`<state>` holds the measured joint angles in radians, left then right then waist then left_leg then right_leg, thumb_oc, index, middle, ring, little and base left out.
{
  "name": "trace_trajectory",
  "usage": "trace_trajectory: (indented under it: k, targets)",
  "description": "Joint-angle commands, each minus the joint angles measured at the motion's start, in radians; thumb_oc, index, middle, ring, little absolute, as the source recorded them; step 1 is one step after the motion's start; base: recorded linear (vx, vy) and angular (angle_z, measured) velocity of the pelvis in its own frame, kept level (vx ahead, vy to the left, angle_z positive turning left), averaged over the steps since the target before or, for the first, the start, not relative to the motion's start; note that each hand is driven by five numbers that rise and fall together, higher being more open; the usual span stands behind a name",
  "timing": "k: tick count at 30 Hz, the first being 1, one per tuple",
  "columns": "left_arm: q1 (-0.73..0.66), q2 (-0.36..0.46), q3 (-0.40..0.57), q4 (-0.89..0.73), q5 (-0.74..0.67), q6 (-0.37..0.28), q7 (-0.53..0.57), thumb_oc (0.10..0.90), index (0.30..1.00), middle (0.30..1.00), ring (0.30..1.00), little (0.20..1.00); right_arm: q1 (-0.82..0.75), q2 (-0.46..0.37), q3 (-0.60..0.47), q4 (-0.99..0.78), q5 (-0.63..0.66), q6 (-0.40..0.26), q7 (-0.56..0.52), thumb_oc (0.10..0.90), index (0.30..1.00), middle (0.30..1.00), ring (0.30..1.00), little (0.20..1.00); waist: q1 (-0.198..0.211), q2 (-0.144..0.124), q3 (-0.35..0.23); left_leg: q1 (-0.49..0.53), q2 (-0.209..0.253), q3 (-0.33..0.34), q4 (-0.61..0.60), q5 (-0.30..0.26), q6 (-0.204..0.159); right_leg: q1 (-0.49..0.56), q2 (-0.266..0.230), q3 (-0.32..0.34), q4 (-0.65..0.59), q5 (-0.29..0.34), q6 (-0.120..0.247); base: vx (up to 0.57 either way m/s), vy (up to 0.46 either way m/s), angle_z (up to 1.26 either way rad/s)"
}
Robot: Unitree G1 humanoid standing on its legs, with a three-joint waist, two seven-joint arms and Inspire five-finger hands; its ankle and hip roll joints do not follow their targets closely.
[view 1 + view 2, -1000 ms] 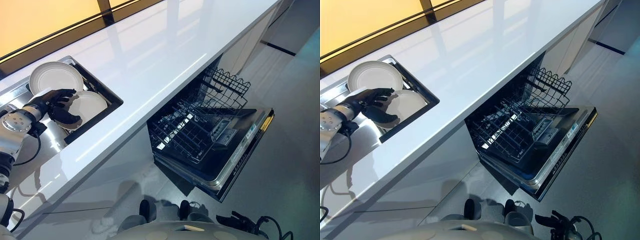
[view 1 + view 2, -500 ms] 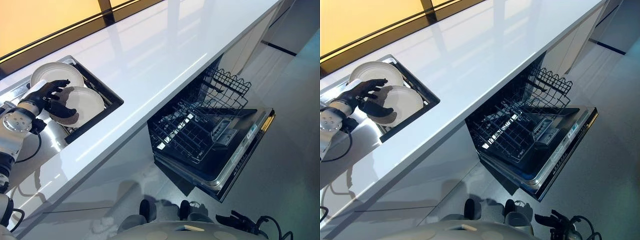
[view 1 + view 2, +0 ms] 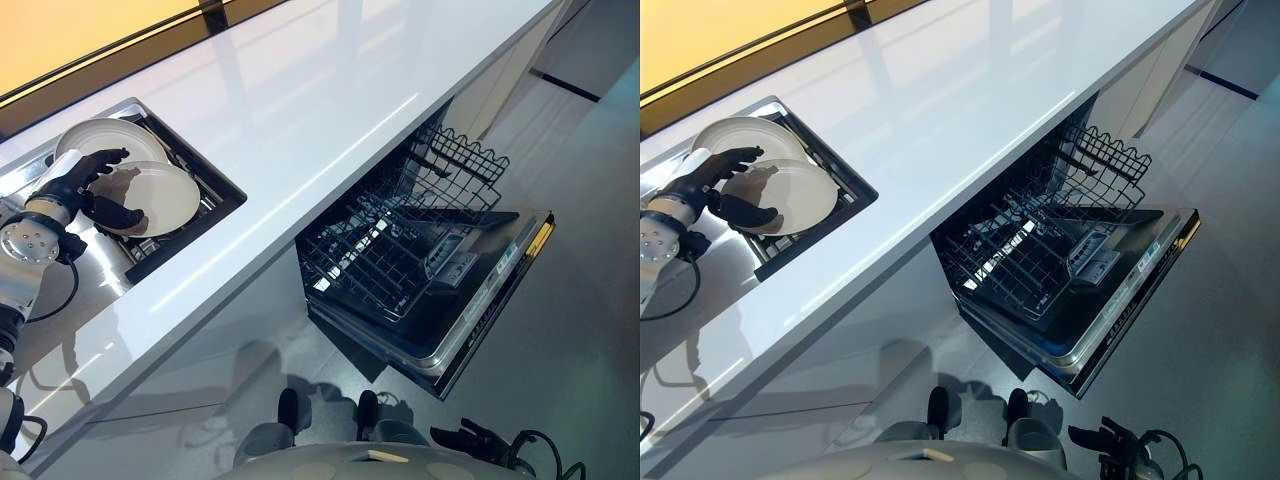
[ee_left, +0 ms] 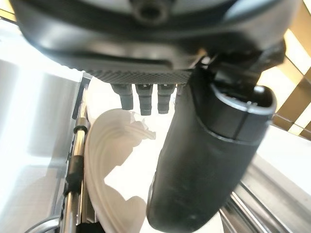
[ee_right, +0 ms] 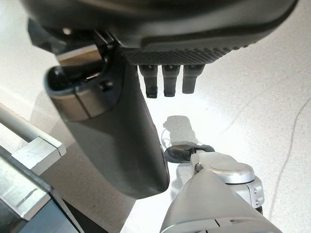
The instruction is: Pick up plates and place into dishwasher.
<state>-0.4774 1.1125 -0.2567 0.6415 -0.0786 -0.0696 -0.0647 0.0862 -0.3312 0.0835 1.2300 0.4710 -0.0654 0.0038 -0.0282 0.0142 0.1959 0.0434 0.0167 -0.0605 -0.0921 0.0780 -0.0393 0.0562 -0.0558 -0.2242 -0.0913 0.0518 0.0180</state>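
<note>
In the left eye view, your left hand (image 3: pixel 75 190) sits over the sink (image 3: pixel 190 160) set in the white counter (image 3: pixel 330 100), its fingers curled over the far edge of the nearer plate (image 3: pixel 160 198) and its thumb above the plate's face, not yet gripping it. A second plate (image 3: pixel 105 140) lies just beyond the fingers, partly covered by the nearer one. Well away to the hand's right, the dishwasher (image 3: pixel 430 290) stands with its door dropped open and its dark wire rack (image 3: pixel 385 260) pulled out, with an upper rack (image 3: pixel 460 165) behind it. Your right hand (image 3: pixel 478 440) hangs low near the floor, below the dishwasher door. In the right eye view, the same pose shows: left hand (image 3: pixel 700 190) over the nearer plate (image 3: pixel 790 195), the rack (image 3: pixel 1025 265) far off to its right. In the left wrist view, the thumb (image 4: pixel 204 160) stands close before the lens and the white plate (image 4: pixel 109 165) rim curves past it, beside the sink's metal rail (image 4: pixel 75 160). In the right wrist view, the right hand (image 5: pixel 116 131) shows relaxed fingers holding nothing, above bare grey floor (image 5: pixel 252 87).
</note>
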Motion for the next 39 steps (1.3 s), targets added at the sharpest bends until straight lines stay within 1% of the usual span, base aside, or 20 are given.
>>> trace_trajectory:
  k: [1, 4, 6, 11, 18, 20, 21, 22, 24, 26, 28, 31, 36, 39]
  targets:
    - [-0.141, 0.108, 0.139, 0.016, -0.043, -0.060, 0.039, 0.800, 0.900, 0.900, 0.900, 0.900, 0.042, -0.042, -0.011, -0.031, 0.015, -0.031, -0.004, 0.800, 0.900, 0.900, 0.900, 0.900, -0.017, 0.018, 0.007, 0.006, -0.055, 0.098, 0.005, -0.058, 0.031, -0.013, -0.021, 0.072, 0.031, 0.012, 0.100, 0.00, 0.000, 0.00]
    - [-0.161, 0.108, 0.133, 0.001, -0.064, -0.059, 0.033, 0.800, 0.900, 0.900, 0.900, 0.900, 0.037, -0.041, -0.010, -0.030, 0.014, -0.031, 0.002, 0.800, 0.900, 0.900, 0.900, 0.900, -0.015, 0.014, 0.011, 0.004, -0.055, 0.099, 0.005, -0.058, 0.032, -0.018, -0.022, 0.070, 0.034, 0.013, 0.101, 0.00, 0.000, 0.00]
    - [-0.173, 0.114, 0.125, 0.003, -0.058, -0.071, 0.035, 0.800, 0.900, 0.900, 0.900, 0.900, 0.037, -0.039, -0.011, -0.027, 0.014, -0.035, 0.007, 0.800, 0.900, 0.900, 0.900, 0.900, -0.014, 0.015, 0.010, 0.004, -0.056, 0.096, 0.005, -0.057, 0.032, -0.019, -0.022, 0.068, 0.035, 0.015, 0.102, 0.00, 0.000, 0.00]
    - [-0.206, 0.132, 0.101, 0.014, -0.028, -0.080, 0.075, 0.800, 0.900, 0.900, 0.900, 0.900, 0.033, -0.034, 0.001, -0.033, 0.024, -0.037, 0.003, 0.800, 0.900, 0.900, 0.900, 0.900, -0.011, 0.018, 0.008, 0.004, -0.057, 0.092, 0.005, -0.056, 0.033, -0.017, -0.023, 0.065, 0.037, 0.014, 0.101, 0.00, 0.000, 0.00]
    - [-0.205, 0.149, 0.103, 0.026, 0.087, -0.120, 0.231, 0.800, 0.900, 0.900, 0.900, 0.900, 0.030, -0.037, 0.011, -0.051, 0.034, -0.020, -0.007, 0.800, 0.900, 0.900, 0.900, 0.900, -0.014, 0.017, 0.012, 0.005, -0.056, 0.097, 0.005, -0.057, 0.035, -0.023, -0.024, 0.070, 0.043, 0.014, 0.101, 0.00, 0.000, 0.00]
    - [-0.209, 0.154, 0.103, 0.017, 0.119, -0.142, 0.306, 0.800, 0.900, 0.900, 0.900, 0.900, 0.032, -0.036, 0.013, -0.046, 0.033, -0.021, -0.005, 0.800, 0.900, 0.900, 0.900, 0.900, -0.014, 0.014, 0.014, 0.004, -0.056, 0.099, 0.005, -0.058, 0.035, -0.026, -0.025, 0.071, 0.045, 0.014, 0.102, 0.00, 0.000, 0.00]
    - [-0.210, 0.160, 0.106, 0.008, 0.145, -0.165, 0.367, 0.800, 0.900, 0.900, 0.900, 0.900, 0.034, -0.034, 0.011, -0.040, 0.034, -0.026, -0.002, 0.800, 0.900, 0.900, 0.900, 0.900, -0.014, 0.011, 0.016, 0.004, -0.056, 0.100, 0.005, -0.059, 0.035, -0.027, -0.026, 0.071, 0.046, 0.014, 0.103, 0.00, 0.000, 0.00]
    - [-0.212, 0.163, 0.108, -0.001, 0.154, -0.167, 0.386, 0.800, 0.900, 0.900, 0.900, 0.900, 0.035, -0.034, 0.011, -0.039, 0.035, -0.027, 0.000, 0.800, 0.900, 0.900, 0.900, 0.900, -0.014, 0.011, 0.016, 0.004, -0.056, 0.100, 0.005, -0.059, 0.035, -0.028, -0.027, 0.071, 0.047, 0.014, 0.103, 0.00, 0.000, 0.00]
    - [-0.207, 0.167, 0.117, -0.013, 0.186, -0.193, 0.443, 0.800, 0.900, 0.900, 0.900, 0.900, 0.039, -0.030, 0.010, -0.037, 0.034, -0.030, 0.004, 0.800, 0.900, 0.900, 0.900, 0.900, -0.013, 0.009, 0.014, 0.006, -0.057, 0.098, 0.005, -0.062, 0.036, -0.027, -0.027, 0.069, 0.048, 0.014, 0.103, 0.00, 0.000, 0.00]
    - [-0.197, 0.168, 0.127, -0.033, 0.190, -0.202, 0.472, 0.800, 0.900, 0.900, 0.900, 0.900, 0.043, -0.027, 0.013, -0.037, 0.036, -0.033, 0.007, 0.800, 0.900, 0.900, 0.900, 0.900, -0.012, 0.008, 0.011, 0.009, -0.058, 0.096, 0.005, -0.064, 0.037, -0.025, -0.027, 0.069, 0.048, 0.013, 0.102, 0.00, 0.000, 0.00]
    - [-0.183, 0.166, 0.139, -0.056, 0.172, -0.165, 0.449, 0.800, 0.900, 0.900, 0.900, 0.900, 0.044, -0.027, 0.016, -0.041, 0.037, -0.032, 0.008, 0.800, 0.900, 0.900, 0.900, 0.900, -0.011, 0.009, 0.007, 0.011, -0.059, 0.095, 0.005, -0.065, 0.037, -0.023, -0.028, 0.067, 0.047, 0.012, 0.101, 0.00, 0.000, 0.00]
    - [-0.147, 0.154, 0.161, -0.061, 0.159, -0.144, 0.425, 0.800, 0.900, 0.900, 0.900, 0.900, 0.043, -0.024, 0.019, -0.046, 0.036, -0.029, 0.003, 0.800, 0.900, 0.900, 0.900, 0.900, -0.010, 0.010, 0.002, 0.014, -0.059, 0.093, 0.005, -0.065, 0.037, -0.020, -0.028, 0.068, 0.047, 0.011, 0.100, 0.01, 0.003, 0.00]
    - [-0.124, 0.133, 0.178, -0.052, 0.119, -0.105, 0.364, 0.800, 0.900, 0.900, 0.900, 0.900, 0.039, -0.023, 0.019, -0.054, 0.033, -0.017, -0.007, 0.800, 0.900, 0.900, 0.900, 0.900, -0.009, 0.012, 0.002, 0.016, -0.059, 0.093, 0.005, -0.065, 0.037, -0.020, -0.029, 0.069, 0.052, 0.009, 0.102, 0.00, 0.000, 0.00]
    - [-0.113, 0.117, 0.189, -0.028, 0.059, -0.068, 0.306, 0.800, 0.900, 0.900, 0.900, 0.900, 0.038, -0.024, 0.012, -0.052, 0.031, -0.017, -0.009, 0.800, 0.900, 0.900, 0.900, 0.900, -0.011, 0.012, 0.009, 0.014, -0.058, 0.096, 0.005, -0.064, 0.039, -0.025, -0.029, 0.073, 0.056, 0.009, 0.103, 0.00, 0.000, 0.00]
